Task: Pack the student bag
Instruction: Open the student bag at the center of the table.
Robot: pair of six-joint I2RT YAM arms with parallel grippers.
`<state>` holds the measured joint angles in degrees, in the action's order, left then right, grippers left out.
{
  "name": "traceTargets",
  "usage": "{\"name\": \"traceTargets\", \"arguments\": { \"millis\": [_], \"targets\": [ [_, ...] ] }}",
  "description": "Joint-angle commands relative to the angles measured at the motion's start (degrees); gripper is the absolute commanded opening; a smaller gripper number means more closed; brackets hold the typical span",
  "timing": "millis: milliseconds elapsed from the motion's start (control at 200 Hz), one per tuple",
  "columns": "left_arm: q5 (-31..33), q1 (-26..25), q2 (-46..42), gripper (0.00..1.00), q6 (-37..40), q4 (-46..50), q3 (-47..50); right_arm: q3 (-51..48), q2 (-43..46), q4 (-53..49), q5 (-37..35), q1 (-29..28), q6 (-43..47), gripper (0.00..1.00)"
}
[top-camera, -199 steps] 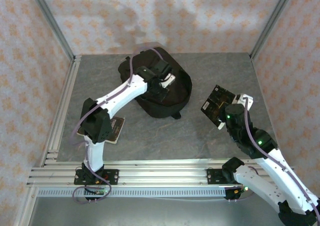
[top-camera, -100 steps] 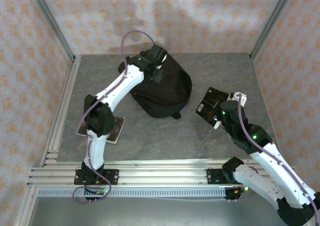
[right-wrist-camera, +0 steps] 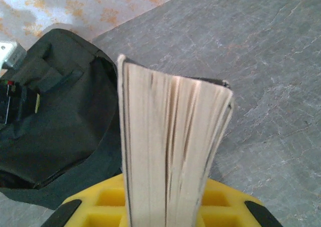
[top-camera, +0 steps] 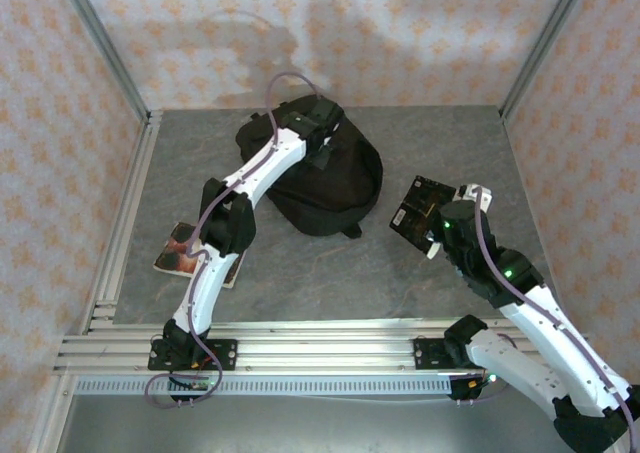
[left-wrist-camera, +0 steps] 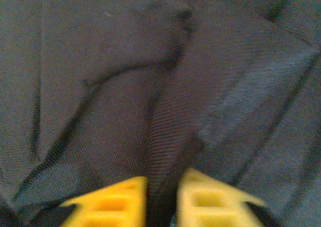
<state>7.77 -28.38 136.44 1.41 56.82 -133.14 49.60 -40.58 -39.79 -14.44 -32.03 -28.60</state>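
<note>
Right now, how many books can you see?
2 books. One is held in the right gripper, beside the bag; one lies on the table's left side. Others may be inside the bag.

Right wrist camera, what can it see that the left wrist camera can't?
Right wrist camera, not the left: a book clamped in the right pincer, page edges showing, and the grey table. Left wrist camera, not the right: the left pincer pinching a fabric fold up close. Both: the black student bag and yellow fingers.

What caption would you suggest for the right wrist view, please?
Right gripper shut on a thick book, page edges toward camera; black student bag behind on the grey table.
</note>
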Motion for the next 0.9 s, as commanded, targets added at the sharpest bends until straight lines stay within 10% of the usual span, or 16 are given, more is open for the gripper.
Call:
{"name": "traceTargets", "arguments": {
  "millis": [0,896],
  "targets": [
    [0.51,1.05,-1.84,0.00,0.10,1.06,-1.35,2.99,0.15,4.59,2.66,0.43,1.41,0.00],
    [-34.31,1.66,-15.94,0.00,-6.23,1.68,-1.46,10.52,-9.37,11.39,12.07,6.41,-6.63,0.00]
  ]
}}
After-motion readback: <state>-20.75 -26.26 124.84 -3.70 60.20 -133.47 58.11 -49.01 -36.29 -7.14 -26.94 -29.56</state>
